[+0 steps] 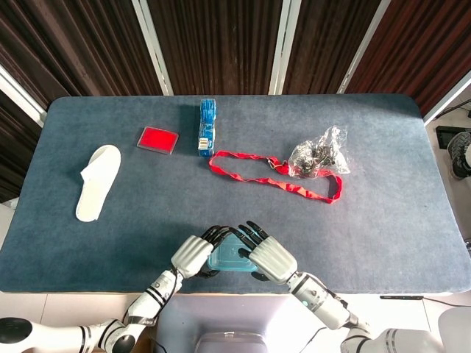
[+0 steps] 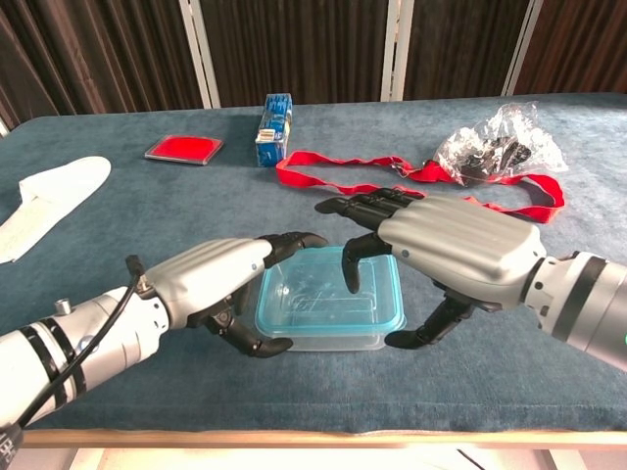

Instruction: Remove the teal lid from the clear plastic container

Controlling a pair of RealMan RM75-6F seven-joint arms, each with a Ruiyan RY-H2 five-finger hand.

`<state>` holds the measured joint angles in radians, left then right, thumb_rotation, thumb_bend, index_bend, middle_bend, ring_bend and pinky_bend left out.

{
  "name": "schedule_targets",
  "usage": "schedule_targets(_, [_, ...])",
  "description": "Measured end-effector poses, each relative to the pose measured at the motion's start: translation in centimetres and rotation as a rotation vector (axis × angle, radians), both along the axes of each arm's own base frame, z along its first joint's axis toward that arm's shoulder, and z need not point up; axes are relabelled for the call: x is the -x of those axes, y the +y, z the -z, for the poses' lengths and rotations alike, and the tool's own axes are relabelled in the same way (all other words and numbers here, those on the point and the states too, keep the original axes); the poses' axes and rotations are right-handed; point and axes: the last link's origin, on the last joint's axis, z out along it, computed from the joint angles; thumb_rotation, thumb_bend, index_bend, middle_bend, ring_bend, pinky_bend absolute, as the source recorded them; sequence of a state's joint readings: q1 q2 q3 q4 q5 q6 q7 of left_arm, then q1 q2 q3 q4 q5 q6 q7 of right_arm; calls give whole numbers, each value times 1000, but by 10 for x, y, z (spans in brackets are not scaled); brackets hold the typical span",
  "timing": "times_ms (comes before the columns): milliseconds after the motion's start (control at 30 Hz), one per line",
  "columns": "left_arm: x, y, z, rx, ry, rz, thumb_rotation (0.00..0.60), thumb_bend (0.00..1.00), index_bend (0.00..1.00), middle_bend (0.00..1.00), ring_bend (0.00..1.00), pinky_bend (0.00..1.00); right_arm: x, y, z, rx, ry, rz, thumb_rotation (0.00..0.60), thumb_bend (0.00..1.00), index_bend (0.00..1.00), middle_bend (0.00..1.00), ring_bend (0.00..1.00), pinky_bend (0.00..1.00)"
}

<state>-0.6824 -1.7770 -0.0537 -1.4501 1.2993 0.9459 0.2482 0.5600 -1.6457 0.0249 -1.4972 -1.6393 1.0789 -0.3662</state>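
The clear plastic container with its teal lid stands near the table's front edge, between my two hands; in the head view the lid shows only partly. My left hand grips the container's left side, fingers over the far left corner and thumb at the near left. My right hand arches over the lid's right part. One fingertip touches the lid's top, and the thumb presses at its near right corner. The lid sits on the container.
Behind lie a red lanyard, a crumpled clear bag, a blue box, a flat red case and a white slipper at the far left. The table's front edge runs just below the hands.
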Motion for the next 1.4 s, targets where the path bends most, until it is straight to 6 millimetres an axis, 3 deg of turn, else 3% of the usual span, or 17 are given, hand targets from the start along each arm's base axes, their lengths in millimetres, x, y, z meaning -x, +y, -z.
schedule_targets(733, [2, -2, 5, -18, 31, 32, 600, 309, 0, 629, 508, 607, -8, -2, -6, 2, -39, 8, 600, 325, 561, 86, 0, 0])
schedule_targets(1067, [2, -3, 3, -20, 28, 33, 600, 309, 0, 630, 510, 608, -12, -3, -4, 8, -44, 5, 600, 436, 607, 122, 0, 0])
schedule_targets(1400, [3, -4, 1, -25, 13, 33, 600, 308, 0, 631, 510, 607, -13, -5, 12, 15, -58, -9, 600, 535, 702, 187, 0, 0])
